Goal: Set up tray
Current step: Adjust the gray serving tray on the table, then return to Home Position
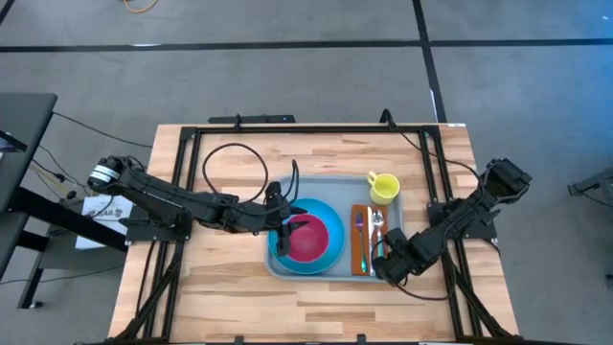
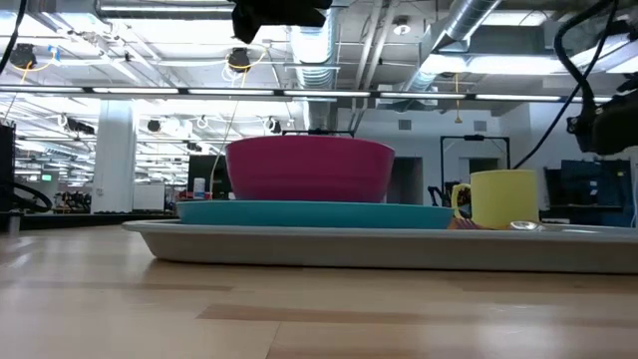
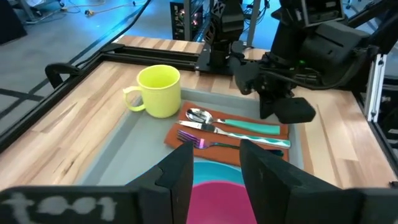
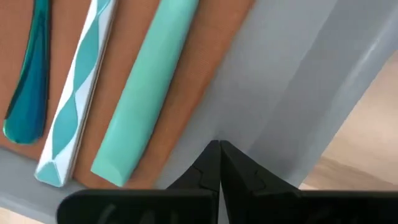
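While my left jaws point(image 1: 281, 227) hang parted over the pink bowl point(image 1: 308, 240) on the blue plate point(image 1: 329, 251), holding nothing, my right jaws point(image 1: 385, 261) sit shut and empty at the tray's point(image 1: 330, 182) 4 o'clock corner. That tray lies mid-worktop, with a yellow mug point(image 1: 383, 188) at its 1 o'clock and cutlery on the napkin point(image 1: 359, 251) at 3 o'clock.

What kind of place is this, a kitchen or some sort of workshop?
Most likely a robotics lab or open-plan workshop, not a kitchen: exposed ceiling ducts and strip lights overhead, equipment racks behind, and a wooden table framed by black rails, with cables trailing.
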